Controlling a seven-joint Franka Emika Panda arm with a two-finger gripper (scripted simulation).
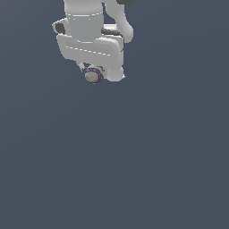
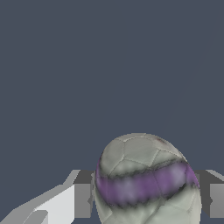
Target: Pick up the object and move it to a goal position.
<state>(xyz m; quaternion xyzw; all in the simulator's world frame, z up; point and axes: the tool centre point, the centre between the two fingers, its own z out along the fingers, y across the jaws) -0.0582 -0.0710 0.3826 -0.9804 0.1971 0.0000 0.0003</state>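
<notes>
The ball (image 1: 93, 75) is small and round, pale grey-beige with a dark purple band. In the exterior view it sits under the white arm, between the fingers of my gripper (image 1: 94, 74). In the wrist view the ball (image 2: 146, 181) fills the space between the two fingers, one finger (image 2: 81, 199) on one side and the other finger (image 2: 214, 199) on the opposite side. The gripper is shut on the ball. Whether the ball rests on the surface or hangs above it cannot be told.
A plain dark blue-grey surface (image 1: 134, 156) fills the exterior view around the arm. No other objects show.
</notes>
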